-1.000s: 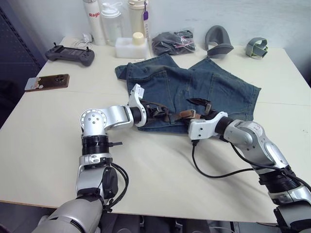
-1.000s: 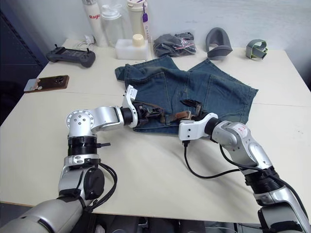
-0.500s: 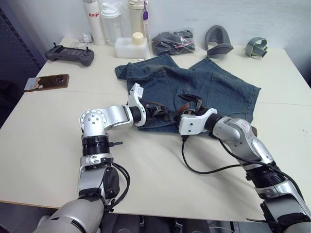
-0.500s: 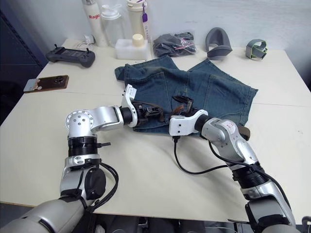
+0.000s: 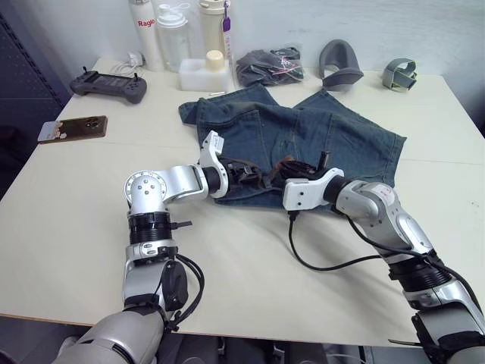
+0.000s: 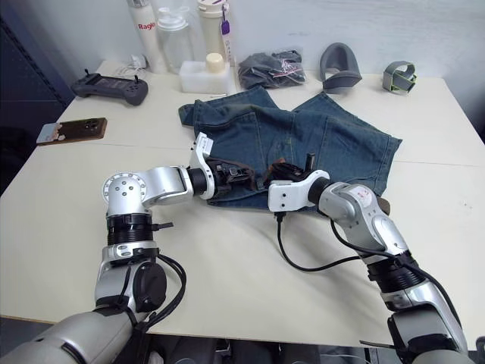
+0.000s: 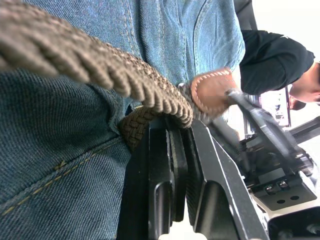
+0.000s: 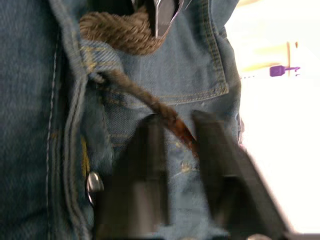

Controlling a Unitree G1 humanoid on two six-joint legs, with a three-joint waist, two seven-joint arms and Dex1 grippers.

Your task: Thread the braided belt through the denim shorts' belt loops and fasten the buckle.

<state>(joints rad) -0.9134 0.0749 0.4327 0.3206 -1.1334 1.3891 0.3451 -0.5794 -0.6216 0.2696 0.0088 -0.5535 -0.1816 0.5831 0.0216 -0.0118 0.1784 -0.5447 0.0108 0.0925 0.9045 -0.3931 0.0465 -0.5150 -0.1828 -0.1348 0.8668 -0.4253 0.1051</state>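
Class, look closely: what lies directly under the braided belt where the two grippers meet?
The braided belt lies on the waistband of the denim shorts, blue denim showing beneath it. The table below is covered by the shorts there, and the grippers hide part of the belt.

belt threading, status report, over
Left gripper shut on the braided belt at the denim shorts waistband. Right gripper closing, straddling the belt's tan end. Buckle not made out. Nothing in the way.

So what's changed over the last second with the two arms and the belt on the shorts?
The right tool slid along the waistband toward the left tool, closing around the braided belt tip, and now sits close beside it. The left tool stayed put on the belt; the denim shorts did not shift.
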